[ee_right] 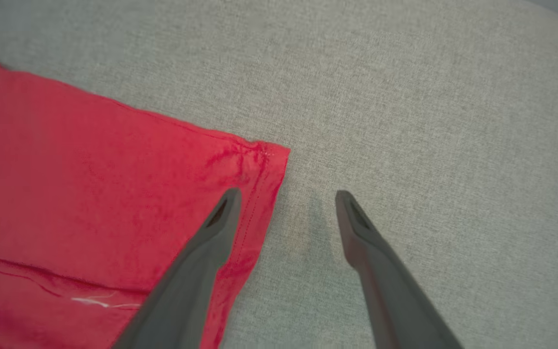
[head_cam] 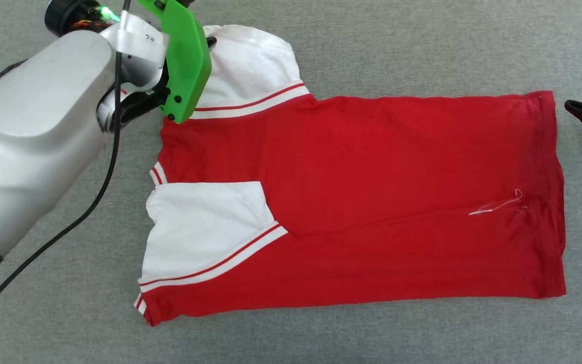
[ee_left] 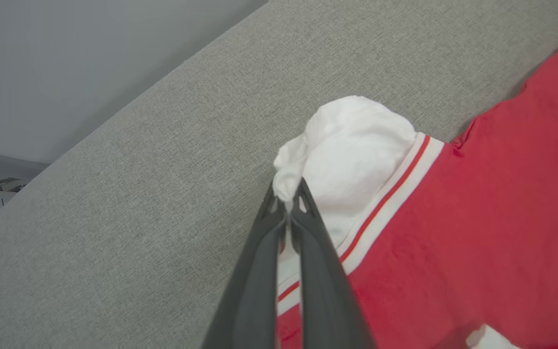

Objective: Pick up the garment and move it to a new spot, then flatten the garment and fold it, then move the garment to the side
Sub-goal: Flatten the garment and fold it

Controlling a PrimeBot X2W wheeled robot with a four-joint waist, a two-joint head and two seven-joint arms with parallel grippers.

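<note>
Garment (head_cam: 372, 192): laid flat on the grey cloth surface (head_cam: 397, 45), with the sleeves turned to the left and the hem (head_cam: 553, 192) to the right.
Near sleeve (head_cam: 205, 222): folded in over the red body.
Far sleeve (head_cam: 250, 60): spread at the far left, its white edge bunched where it is pinched.
Left gripper (ee_left: 287, 201): closed tight on the far sleeve's edge, with white cloth caught between the tips.
Right gripper (ee_right: 288, 195): held wide with nothing in it, placed at the hem's far right corner; one finger is over red cloth, the other over bare surface.
Loose thread (head_cam: 495, 205): white, seen on the red cloth near the hem.
</note>
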